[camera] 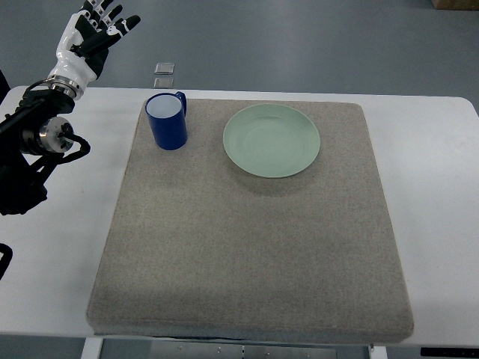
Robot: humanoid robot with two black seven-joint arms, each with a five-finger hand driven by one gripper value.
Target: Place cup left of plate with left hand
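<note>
A blue cup (167, 120) with a white inside stands upright on the grey mat (247, 239), near its far left corner. A pale green plate (272, 140) lies to the right of the cup, with a gap between them. My left hand (96, 30) is raised at the far left, beyond the table's back edge, well left of the cup. Its fingers are spread and hold nothing. The left arm (37, 134) runs down the picture's left side.
The mat lies on a white table (434, 194). Two small clear squares (164, 73) lie on the floor beyond the table's back edge, behind the cup.
</note>
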